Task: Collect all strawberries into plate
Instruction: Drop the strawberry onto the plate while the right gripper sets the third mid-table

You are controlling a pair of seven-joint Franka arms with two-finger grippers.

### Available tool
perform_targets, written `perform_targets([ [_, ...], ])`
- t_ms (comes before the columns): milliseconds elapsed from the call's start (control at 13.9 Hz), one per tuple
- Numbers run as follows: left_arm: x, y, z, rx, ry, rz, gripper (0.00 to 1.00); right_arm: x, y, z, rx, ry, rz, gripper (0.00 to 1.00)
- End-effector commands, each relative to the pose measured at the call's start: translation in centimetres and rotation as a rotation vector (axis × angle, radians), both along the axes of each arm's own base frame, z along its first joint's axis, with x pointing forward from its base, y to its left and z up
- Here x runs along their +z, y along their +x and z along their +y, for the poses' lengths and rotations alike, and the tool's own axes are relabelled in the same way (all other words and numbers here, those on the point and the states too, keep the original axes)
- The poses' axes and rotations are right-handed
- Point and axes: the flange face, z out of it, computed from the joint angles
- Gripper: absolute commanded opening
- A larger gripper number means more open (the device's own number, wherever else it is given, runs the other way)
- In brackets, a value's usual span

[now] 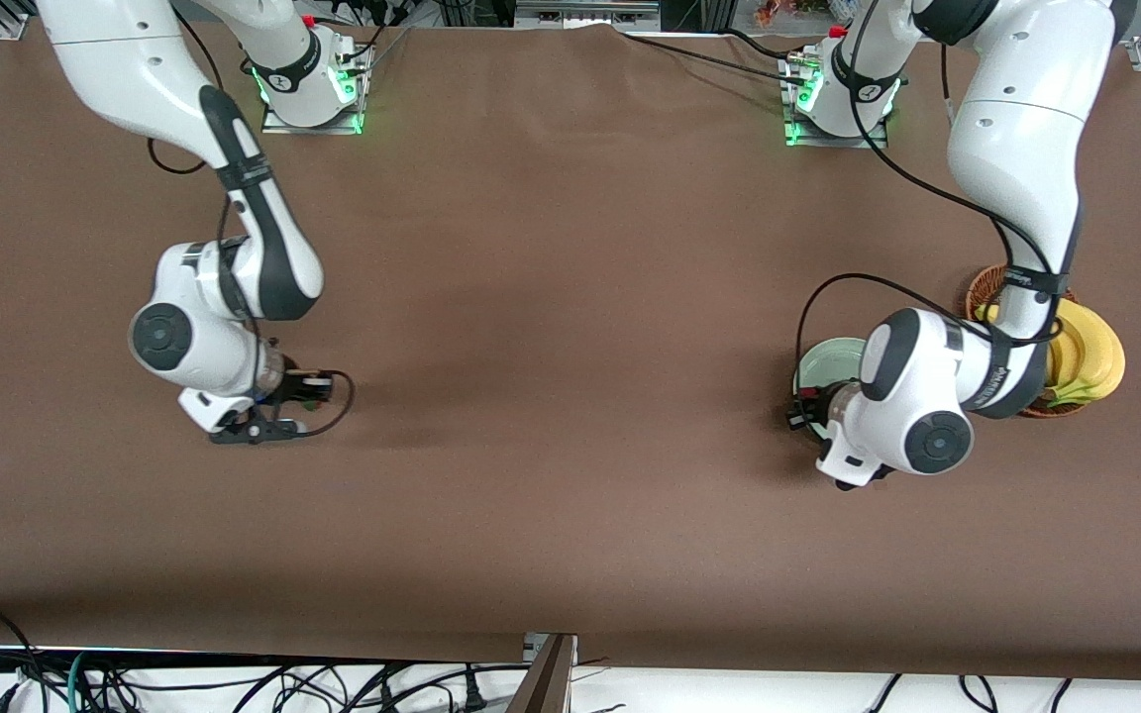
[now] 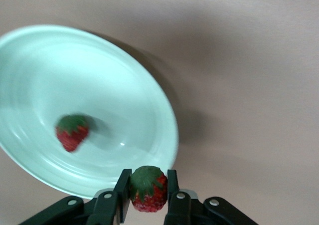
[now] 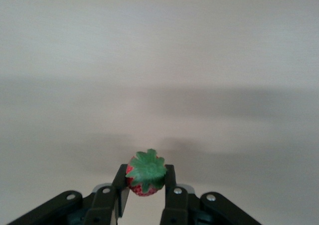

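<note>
Already two of the small red strawberries with green leafy caps are held, one by each arm. The left gripper (image 2: pixel 147 190) hangs over the rim of the round, shallow, pale mint-green plate (image 2: pixel 164 110), its fingers pinching a strawberry (image 2: pixel 147 189) by the flanks, cap turned up toward the wrist camera. Ahead of this gripper and lower, a second strawberry (image 2: pixel 73 131) lies in the plate's well on its side. In the front view the left arm's wrist covers most of the plate (image 1: pixel 825 362), which sits just beside a brown wicker basket (image 1: pixel 985 285) of yellow bananas (image 1: pixel 1086 356) toward the left arm's end of the brown tabletop (image 1: pixel 570 327).

The right gripper (image 3: pixel 145 182) is over bare tabletop toward the right arm's end, well apart from the plate, and is pressed onto the third strawberry (image 3: pixel 145 172), again across its sides with the cap up; in the front view a bit of the berry's green cap shows beside the gripper's fingers.

These berries look very light and somewhat soft, with a bumpy skin that should give fair grip; I judge a gentle squeeze across the widest part of the body, below the cap, to be the safest hold, since the tapering tip could slip out and hard pressure could bruise. The berry lying tipped in the plate suggests they roll little once released from low down.
</note>
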Motion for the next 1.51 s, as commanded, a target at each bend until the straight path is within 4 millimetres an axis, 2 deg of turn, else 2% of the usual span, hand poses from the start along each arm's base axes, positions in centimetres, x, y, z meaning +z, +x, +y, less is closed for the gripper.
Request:
perform_targets([
  [0, 0.9, 0.0, 1.5, -0.107, -0.011, 0.0, 0.07, 0.7, -0.1, 8.8, -0.143, 0.055, -0.005, 0.2],
  [144, 0.8, 0.1, 1.8, -0.152, -0.034, -0.004, 0.17, 0.6, -0.9, 17.0, -0.239, 0.074, -0.012, 0.2],
  [216, 0.7, 0.1, 1.8, -0.153, -0.036, -0.003, 0.36, 0.3, -1.5, 20.9, -0.276, 0.081, -0.016, 0.2],
  [287, 0.3, 0.0, 1.7, -0.152, -0.035, 0.001, 0.99, 0.0, -2.1, 24.2, -0.305, 0.096, -0.026, 0.2],
  [431, 0.3, 0.0, 1.7, -0.153, -0.036, 0.001, 1.0, -1.0, -3.4, 28.6, -0.345, 0.142, -0.064, 0.2],
  [647, 0.3, 0.0, 1.4, -0.154, -0.036, 0.001, 1.0, -2.9, -6.3, 33.3, -0.332, 0.213, -0.126, 0.2],
  [790, 0.3, -0.1, 1.4, -0.155, -0.036, 0.002, 1.0, -3.9, -7.8, 35.5, -0.366, 0.257, -0.151, 0.21],
  [934, 0.2, -0.1, 1.5, -0.153, -0.035, 0.004, 1.0, -4.8, -9.0, 36.6, -0.356, 0.258, -0.151, 0.22],
  [1006, 0.2, -0.1, 1.5, -0.154, -0.034, 0.005, 1.0, -4.7, -9.1, 36.7, -0.351, 0.253, -0.149, 0.38],
  [1078, 0.2, -0.1, 1.3, -0.154, -0.034, 0.005, 1.0, -4.6, -9.0, 36.6, -0.349, 0.252, -0.151, 0.98],
  [1222, 0.1, -0.3, 0.9, -0.153, -0.03, 0.009, 1.0, -3.2, -8.2, 35.9, -0.315, 0.223, -0.176, 1.0],
  [1365, 0.0, -0.4, 0.7, -0.157, -0.03, 0.01, 1.0, 0.4, -5.5, 33.0, -0.296, 0.129, -0.167, 1.0],
  [1437, 0.0, -0.4, 0.5, -0.158, -0.031, 0.01, 1.0, 2.9, -3.6, 31.5, -0.266, 0.101, -0.149, 1.0],
])
